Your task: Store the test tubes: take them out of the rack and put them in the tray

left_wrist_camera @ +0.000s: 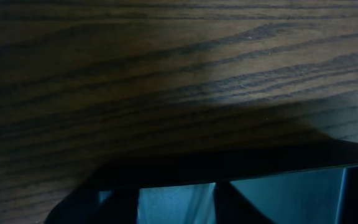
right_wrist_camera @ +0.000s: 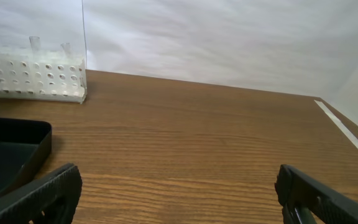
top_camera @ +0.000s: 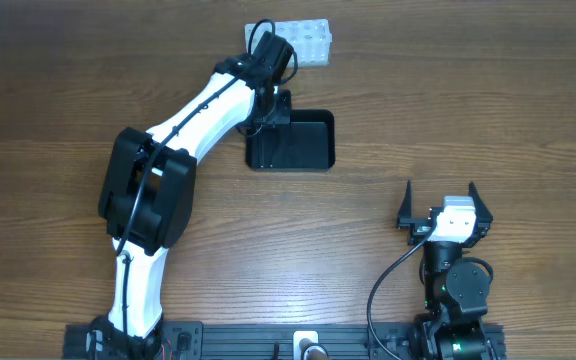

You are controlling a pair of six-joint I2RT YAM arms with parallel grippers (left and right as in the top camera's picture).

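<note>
Top view: left gripper (top_camera: 271, 112) is hovering at the tray (top_camera: 313, 140), and the right gripper (top_camera: 440, 203) is resting wide open.
The tray's edge is lying just beneath the left gripper, with the rack (top_camera: 303, 42) just beyond it. Whether it is holding anything, I cannot tell. Two tubes (right_wrist_camera: 35, 42) are standing in the rack, far ahead of the right gripper. Releasing this close to the edge is risking a tube rolling onto the table (top_camera: 468, 100).

The wooden table top (top_camera: 488, 90) is mid-brown with dark, wavy grain lines. The shallow rectangular plastic tray (top_camera: 332, 140) is plain black. The pale plastic test tube rack (top_camera: 306, 40) is whitish (dotted with rows of round holes). The left arm (top_camera: 203, 110) is white with black joints; the right gripper (top_camera: 440, 186) has black fingers (right_wrist_camera: 48, 193).
</note>
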